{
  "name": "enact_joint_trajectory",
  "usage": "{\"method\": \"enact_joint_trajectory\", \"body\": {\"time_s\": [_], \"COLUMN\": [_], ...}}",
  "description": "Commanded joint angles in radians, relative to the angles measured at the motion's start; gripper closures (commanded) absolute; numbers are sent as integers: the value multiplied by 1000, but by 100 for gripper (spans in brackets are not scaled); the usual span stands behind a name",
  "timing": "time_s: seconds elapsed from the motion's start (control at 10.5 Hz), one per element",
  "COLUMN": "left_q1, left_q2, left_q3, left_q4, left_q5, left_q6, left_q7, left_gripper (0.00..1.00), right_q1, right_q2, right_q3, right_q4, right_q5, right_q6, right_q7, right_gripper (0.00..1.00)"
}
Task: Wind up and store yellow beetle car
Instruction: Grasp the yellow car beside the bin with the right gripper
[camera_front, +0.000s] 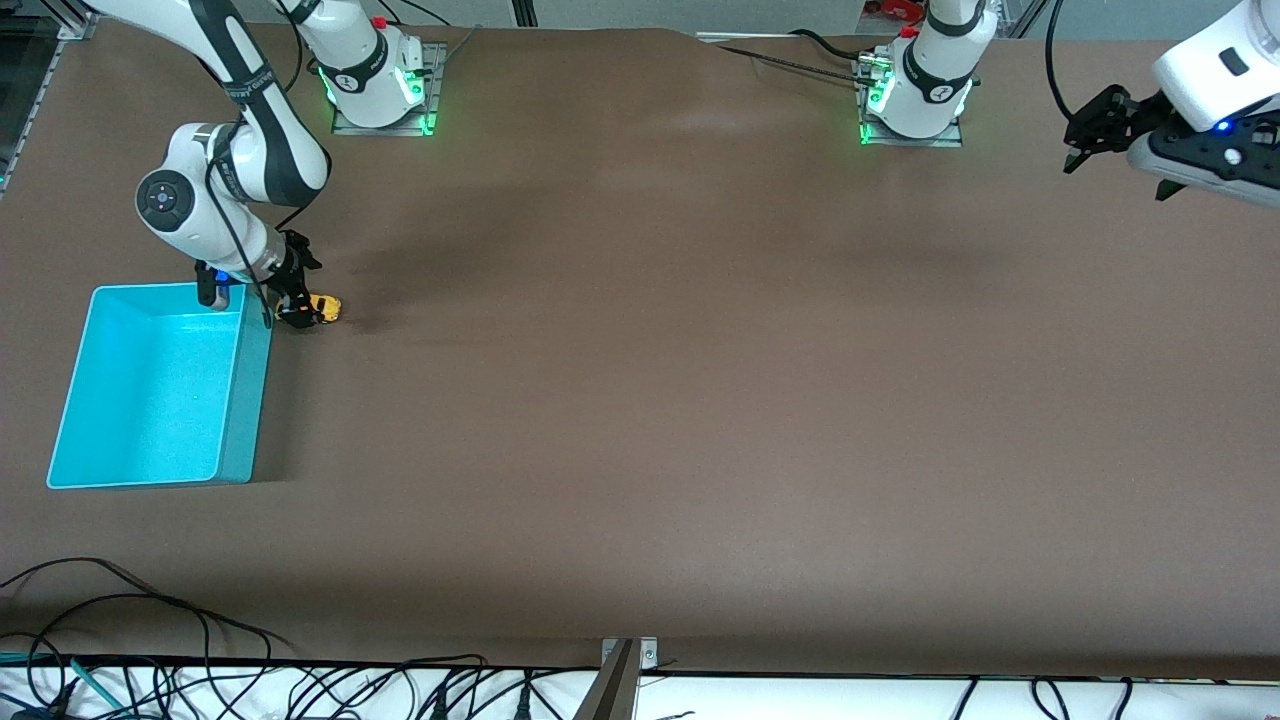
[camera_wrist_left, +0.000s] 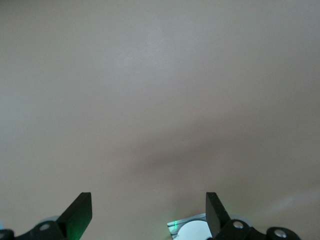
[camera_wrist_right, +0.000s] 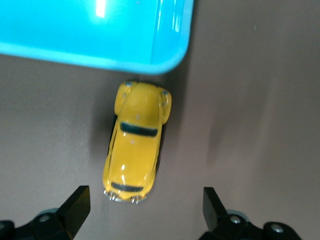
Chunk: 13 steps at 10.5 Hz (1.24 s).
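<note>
1. Yellow beetle car sits on the brown desk, just beside the turquoise bin, at that bin's corner farthest from the front camera, toward the right arm's end.
2. Right gripper is low over the car with its fingers spread apart and nothing between them; judging by this, it is lining up to take hold for winding.
3. Left gripper waits high over the left arm's end of the desk, fingers also apart and holding nothing.
4. Only the right wrist view shows the car lengthwise, one end close to the bin's rim, wheels down.
5. Left wrist view offers mostly bare desk.
</note>
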<state>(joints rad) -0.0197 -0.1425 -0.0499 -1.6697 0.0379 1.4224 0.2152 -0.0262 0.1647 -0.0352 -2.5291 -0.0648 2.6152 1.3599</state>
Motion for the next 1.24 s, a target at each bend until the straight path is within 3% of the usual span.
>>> {"method": "enact_joint_trajectory", "body": {"time_s": [0.0,0.19,0.29,0.48,0.57,0.67,0.77,0.96,1.15], "left_q1": [1,1,1,7,4,9,7,9,9], "left_q2": [-6,-6,-8,-3,-3,-2,-3,-2,-3], "left_q3": [5,7,5,22,22,16,13,15,15], "left_q4": [10,10,10,11,12,13,13,13,12], "left_q5": [-18,-23,-26,-50,-52,-53,-53,-53,-53], "left_q6": [-23,-23,-23,-23,-23,-23,-25,-26,-26], "left_q7": [-132,-138,-140,-142,-143,-140,-143,-140,-138], "left_gripper": [0,0,0,0,0,0,0,0,0], "right_q1": [-3,-1,-1,-1,-1,-1,-1,5,5], "right_q2": [32,33,39,42,44,44,36,7,-43], "right_q3": [-25,-25,-25,-26,-26,-26,-26,-26,-11], "right_q4": [-17,-16,-16,-14,-13,-11,-7,3,58], "right_q5": [-58,-73,-75,-81,-81,-81,-82,-85,-87], "right_q6": [83,85,88,88,88,86,82,37,-105], "right_q7": [11,15,16,16,16,16,15,16,18], "right_gripper": [0,0,5,62,79,87,93,94,94]}}
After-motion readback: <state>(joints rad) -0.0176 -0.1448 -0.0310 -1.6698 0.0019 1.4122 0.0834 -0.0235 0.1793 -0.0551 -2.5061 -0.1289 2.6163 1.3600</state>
